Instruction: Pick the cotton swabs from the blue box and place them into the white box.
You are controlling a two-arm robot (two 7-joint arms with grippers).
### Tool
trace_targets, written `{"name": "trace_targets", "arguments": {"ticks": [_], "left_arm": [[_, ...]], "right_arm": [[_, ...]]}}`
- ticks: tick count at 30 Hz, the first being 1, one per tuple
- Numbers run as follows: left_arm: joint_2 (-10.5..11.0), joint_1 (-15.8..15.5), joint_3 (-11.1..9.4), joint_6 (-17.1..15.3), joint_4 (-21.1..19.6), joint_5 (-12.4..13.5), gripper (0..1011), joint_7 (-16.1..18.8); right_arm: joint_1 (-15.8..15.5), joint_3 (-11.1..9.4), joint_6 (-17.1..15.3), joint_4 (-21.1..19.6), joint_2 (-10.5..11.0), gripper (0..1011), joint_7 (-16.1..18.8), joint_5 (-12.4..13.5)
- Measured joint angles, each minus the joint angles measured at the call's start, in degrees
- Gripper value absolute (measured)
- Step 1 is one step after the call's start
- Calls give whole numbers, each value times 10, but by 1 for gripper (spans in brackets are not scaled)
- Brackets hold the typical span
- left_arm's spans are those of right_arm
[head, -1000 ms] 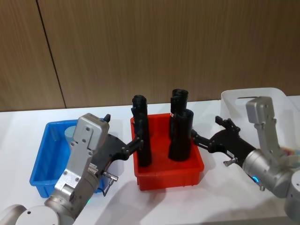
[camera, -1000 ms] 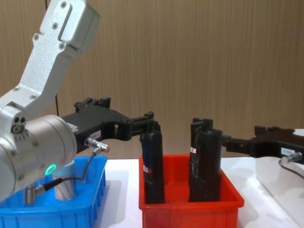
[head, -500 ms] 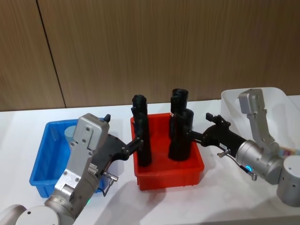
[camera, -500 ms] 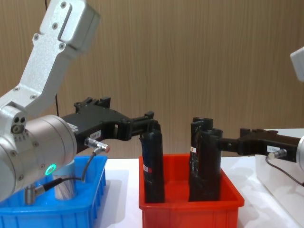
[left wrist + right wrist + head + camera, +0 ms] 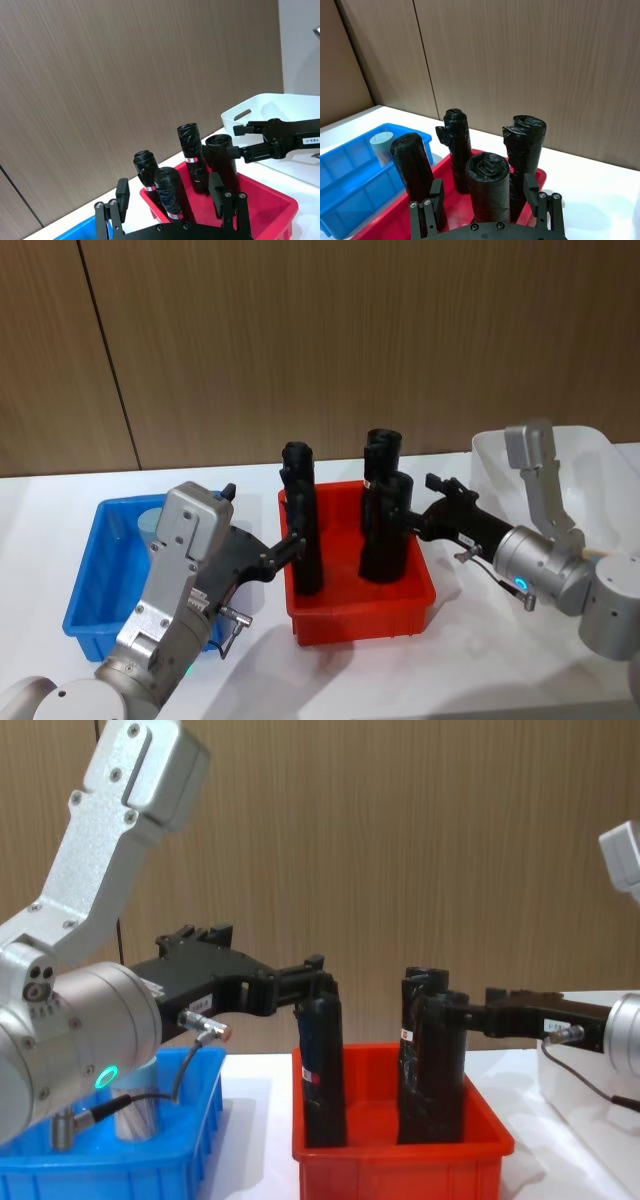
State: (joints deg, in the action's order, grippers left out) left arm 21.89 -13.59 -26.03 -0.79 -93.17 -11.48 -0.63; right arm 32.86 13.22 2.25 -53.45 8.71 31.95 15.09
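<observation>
The left gripper and right gripper both stand open, holding nothing, at the black rolls in the red bin. One cotton swabs jar stands in the blue box. The white box is at far right.

Red bin sat mid-tabletop, toward front edge. Four black wrapped rolls stood upright inside: one at front left, one at back left, one at front right, one at back right. White tabletop. Brown wood-panel wall behind.
</observation>
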Motion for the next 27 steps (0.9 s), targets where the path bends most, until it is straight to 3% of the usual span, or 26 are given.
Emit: {"name": "trace_targets", "arguments": {"ticks": [27], "left_arm": [[0,0,0,0,0,0,1000,0]], "right_arm": [[76,2,46,133,-20,1002,27,8]]}}
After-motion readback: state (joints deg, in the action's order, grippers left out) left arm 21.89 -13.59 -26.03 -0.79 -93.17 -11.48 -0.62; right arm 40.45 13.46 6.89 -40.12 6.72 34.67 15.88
